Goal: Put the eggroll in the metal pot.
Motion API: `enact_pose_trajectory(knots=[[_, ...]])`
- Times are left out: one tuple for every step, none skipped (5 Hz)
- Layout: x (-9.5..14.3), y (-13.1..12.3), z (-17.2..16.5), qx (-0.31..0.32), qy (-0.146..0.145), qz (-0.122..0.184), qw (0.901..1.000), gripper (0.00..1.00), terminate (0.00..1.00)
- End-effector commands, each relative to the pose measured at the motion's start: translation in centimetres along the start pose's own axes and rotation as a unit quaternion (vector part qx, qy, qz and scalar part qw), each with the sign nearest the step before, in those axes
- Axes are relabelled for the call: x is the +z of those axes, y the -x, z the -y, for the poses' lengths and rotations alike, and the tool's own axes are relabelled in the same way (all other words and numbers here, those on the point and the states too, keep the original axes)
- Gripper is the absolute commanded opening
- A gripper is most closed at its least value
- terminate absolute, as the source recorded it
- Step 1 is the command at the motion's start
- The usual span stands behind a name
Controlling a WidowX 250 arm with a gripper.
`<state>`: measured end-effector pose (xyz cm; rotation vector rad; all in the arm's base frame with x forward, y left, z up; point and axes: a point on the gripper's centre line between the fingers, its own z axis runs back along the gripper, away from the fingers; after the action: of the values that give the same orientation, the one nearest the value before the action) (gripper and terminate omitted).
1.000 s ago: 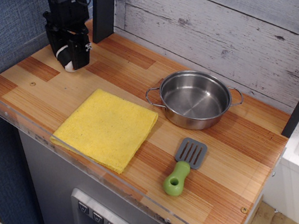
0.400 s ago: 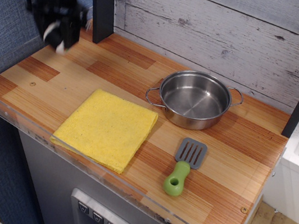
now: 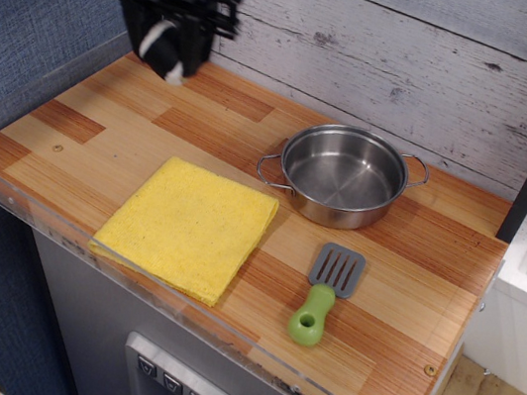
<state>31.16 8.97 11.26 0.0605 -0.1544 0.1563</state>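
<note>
**Eggroll held aloft at the back-left of the counter, pot empty**

The black gripper (image 3: 170,47) hangs above the back-left corner of the wooden counter (image 3: 403,330), close to the whitewashed plank wall (image 3: 418,42). Its jaws are closed on the eggroll (image 3: 164,49), which shows as a small black-and-white blur between them (the orange and green centre cannot be made out at this sharpness). The eggroll is clear of the counter surface, well apart from the pot.

The metal pot (image 3: 342,175) stands upright toward the back of the counter, right of centre, with one thin loop handle pointing left-front and the other to the right. Its shiny interior holds nothing.

A folded yellow cloth (image 3: 189,226) lies flat at the front-left, its far right corner near the pot's left handle but not touching it. In front of the pot lies a small spatula (image 3: 321,297) with a grey slotted blade and a green handle; the blade points toward the pot, near it but apart, and the handle points to the counter's front edge.

A clear plastic rim (image 3: 4,192) runs along the counter's front and right edges. Below it, on the grey front panel, sits a row of small buttons (image 3: 172,382); any marks on them are too small to read. No brand names, labels or writing can be read anywhere in the view.
</note>
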Motion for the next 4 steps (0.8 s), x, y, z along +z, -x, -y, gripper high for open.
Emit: enact_pose_trajectory(knots=[[-1.3, 0.4, 5.4, -0.05, 0.033, 0.003, 0.9982, 0.0, 0.0], [-2.4, 0.3, 7.4, -0.059, 0.063, -0.001, 0.9963, 0.0, 0.0], [-2.6, -0.8, 9.4, -0.071, 0.077, 0.006, 0.9945, 0.0, 0.0], [-2.6, -1.9, 10.7, -0.076, 0.073, 0.012, 0.9944, 0.0, 0.0]])
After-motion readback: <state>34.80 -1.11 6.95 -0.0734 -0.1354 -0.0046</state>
